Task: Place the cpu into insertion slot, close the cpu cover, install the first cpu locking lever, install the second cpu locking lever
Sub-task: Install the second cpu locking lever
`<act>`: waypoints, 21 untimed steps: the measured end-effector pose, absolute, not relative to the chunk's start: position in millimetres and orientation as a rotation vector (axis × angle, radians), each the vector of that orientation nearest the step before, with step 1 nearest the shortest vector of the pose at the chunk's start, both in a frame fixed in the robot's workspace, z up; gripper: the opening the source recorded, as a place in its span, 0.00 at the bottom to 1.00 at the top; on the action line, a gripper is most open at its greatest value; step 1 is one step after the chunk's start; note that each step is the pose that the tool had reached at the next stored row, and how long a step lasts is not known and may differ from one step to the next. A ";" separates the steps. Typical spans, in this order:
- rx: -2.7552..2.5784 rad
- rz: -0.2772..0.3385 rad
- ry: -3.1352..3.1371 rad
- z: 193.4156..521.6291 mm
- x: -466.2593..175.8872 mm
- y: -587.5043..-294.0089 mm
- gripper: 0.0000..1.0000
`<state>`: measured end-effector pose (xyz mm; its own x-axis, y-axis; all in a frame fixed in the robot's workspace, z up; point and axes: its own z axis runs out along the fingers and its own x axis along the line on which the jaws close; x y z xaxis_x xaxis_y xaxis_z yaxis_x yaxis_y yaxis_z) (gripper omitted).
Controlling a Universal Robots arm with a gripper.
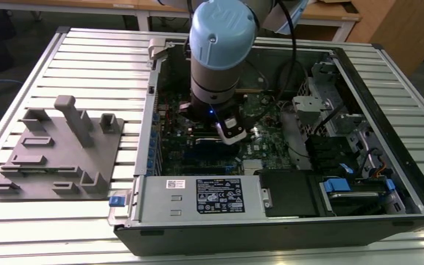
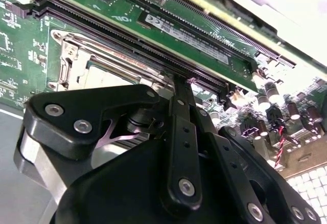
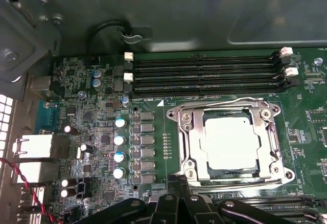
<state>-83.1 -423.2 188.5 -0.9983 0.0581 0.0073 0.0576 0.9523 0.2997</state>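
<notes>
Now cpu flat in insertion slot, cpu cover down, tool beside.

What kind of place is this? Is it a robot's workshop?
Probably a robotics lab or workshop. An open computer case lies on a slatted metal table, a robot arm reaches down into it, and a grey fixture plate sits beside it. Wooden benches stand behind.

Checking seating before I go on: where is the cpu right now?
In the first wrist view the cpu lies in the insertion slot, framed by the cpu cover, beside the long memory slots.
</notes>
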 end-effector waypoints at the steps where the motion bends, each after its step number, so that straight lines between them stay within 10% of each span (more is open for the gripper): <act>1: 0.092 0.476 3.102 188.3 -83.4 -423.2 0.10; 21: 0.092 0.462 3.104 187.0 -85.8 -418.4 0.10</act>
